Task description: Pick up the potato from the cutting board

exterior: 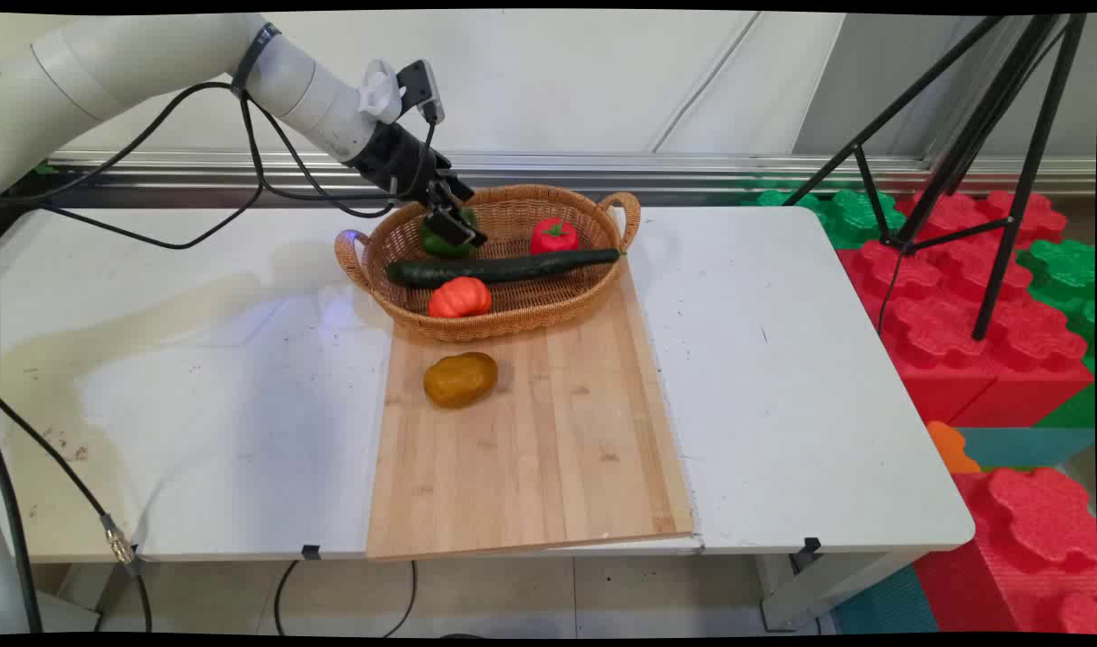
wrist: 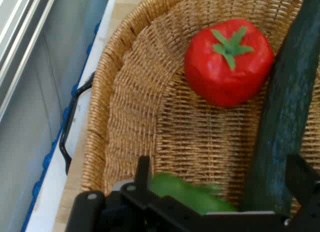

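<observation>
Green pepper (exterior: 440, 235) lies in the upper left part of the wicker basket (exterior: 530, 319), above centre of the main view, with the gripper (exterior: 454, 225) reaching down onto it, fingers spread either side and not closed. Cucumber (exterior: 503, 267), tomato (exterior: 553, 235) and orange pumpkin (exterior: 459, 297) share the basket. A potato (exterior: 460, 379) sits below on the cutting board (exterior: 548, 449).

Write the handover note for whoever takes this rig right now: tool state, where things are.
Tool: inside the wicker basket, over its left end, right at the green pepper; open.
In the basket: green pepper at the left back, tomato at the right back, cucumber lying along its length, orange pumpkin at the front.
Basket stands on the far end of the wooden cutting board. Potato lies on the board in front of the basket.
</observation>
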Robot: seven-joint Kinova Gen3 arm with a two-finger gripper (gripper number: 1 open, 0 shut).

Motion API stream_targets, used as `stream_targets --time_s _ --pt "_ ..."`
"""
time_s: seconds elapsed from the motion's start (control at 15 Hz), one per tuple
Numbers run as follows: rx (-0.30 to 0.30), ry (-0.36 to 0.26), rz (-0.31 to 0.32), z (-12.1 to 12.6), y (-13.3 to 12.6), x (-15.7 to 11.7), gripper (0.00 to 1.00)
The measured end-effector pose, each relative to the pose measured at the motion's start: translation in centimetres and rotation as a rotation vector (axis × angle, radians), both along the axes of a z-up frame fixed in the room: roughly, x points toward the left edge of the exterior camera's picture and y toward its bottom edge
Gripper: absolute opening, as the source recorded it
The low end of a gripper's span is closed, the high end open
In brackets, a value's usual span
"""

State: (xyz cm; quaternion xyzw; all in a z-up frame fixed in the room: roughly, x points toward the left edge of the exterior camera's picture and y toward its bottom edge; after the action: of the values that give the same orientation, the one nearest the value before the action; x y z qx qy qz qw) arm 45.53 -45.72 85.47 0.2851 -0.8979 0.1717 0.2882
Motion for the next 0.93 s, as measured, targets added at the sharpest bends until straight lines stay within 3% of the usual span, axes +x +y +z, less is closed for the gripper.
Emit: stream_targets --time_s 0.33,0.93 --pt "-0.013 0.037 0.004 1.2 0.7 0.8 1.00" --pt "-0.001 0.093 -0.020 5.8 6.5 3.3 1.00"
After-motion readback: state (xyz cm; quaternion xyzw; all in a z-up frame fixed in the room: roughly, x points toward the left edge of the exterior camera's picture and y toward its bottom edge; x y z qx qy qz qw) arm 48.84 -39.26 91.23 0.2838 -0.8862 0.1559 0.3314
